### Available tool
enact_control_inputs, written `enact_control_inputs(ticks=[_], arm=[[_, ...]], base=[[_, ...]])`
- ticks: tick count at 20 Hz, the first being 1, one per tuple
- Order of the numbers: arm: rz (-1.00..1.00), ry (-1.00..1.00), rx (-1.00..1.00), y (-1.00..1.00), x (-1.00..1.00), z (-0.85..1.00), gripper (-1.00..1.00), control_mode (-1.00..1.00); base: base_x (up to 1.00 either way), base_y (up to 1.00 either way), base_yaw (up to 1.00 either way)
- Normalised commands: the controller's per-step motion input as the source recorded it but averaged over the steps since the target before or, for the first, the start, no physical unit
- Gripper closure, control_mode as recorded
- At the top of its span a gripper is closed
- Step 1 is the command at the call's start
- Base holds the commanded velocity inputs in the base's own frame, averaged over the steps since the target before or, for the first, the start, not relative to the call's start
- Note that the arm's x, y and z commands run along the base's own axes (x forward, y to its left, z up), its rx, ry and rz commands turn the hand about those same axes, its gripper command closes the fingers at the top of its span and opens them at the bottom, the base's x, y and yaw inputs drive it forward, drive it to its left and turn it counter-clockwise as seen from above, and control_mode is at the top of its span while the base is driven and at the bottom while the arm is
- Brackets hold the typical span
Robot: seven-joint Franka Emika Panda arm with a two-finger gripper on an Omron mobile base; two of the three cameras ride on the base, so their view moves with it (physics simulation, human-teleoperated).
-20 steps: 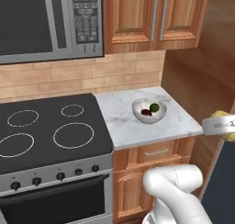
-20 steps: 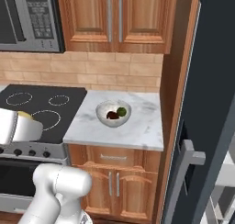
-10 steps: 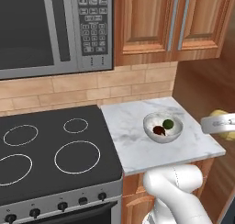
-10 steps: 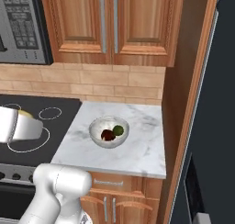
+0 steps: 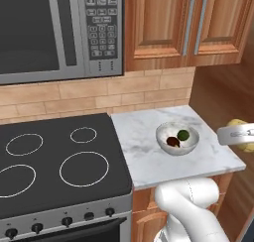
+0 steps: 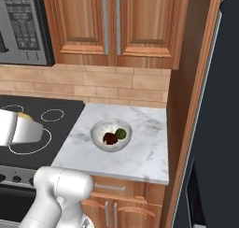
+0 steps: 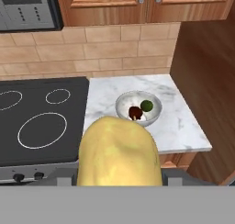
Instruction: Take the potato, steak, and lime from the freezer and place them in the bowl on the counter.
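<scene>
My gripper (image 5: 242, 135) is shut on the yellow-tan potato (image 7: 118, 149), which bulges large at the bottom of the hand view. It hangs in the air off the counter's (image 5: 144, 154) left front corner, apart from the bowl. The potato (image 6: 25, 116) peeks out above the hand at the left of the right base view. The silvery bowl (image 5: 161, 131) stands mid-counter and holds the dark brown-red steak (image 5: 172, 141) and the green lime (image 5: 183, 135) side by side. The hand view shows the bowl (image 7: 120, 102) just beyond the potato. The freezer's dark side (image 6: 226, 105) rises at the right.
A black stovetop (image 5: 54, 161) with ring burners adjoins the counter on the left, under a microwave (image 5: 54, 30). Wooden wall cabinets (image 5: 191, 23) hang above the counter. A tall wooden panel (image 6: 189, 105) closes off the counter's right end.
The whole picture has shifted: the base has come closer to the counter, so the bowl looks larger. The potato stays in the gripper; steak and lime lie unmoved in the bowl.
</scene>
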Motion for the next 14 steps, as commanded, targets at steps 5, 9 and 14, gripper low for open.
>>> enact_control_inputs(ticks=[5, 9, 14], arm=[[0.00, 0.00, 0.00, 0.00, 0.00, 0.00, 1.00, 1.00], [0.00, 0.00, 0.00, 0.00, 0.00, 0.00, 1.00, 1.00], [0.00, 0.00, 0.00, 0.00, 0.00, 0.00, 1.00, 1.00]], base=[[0.12, -0.37, 0.01], [0.08, -0.39, 0.00], [0.17, -0.33, 0.00]])
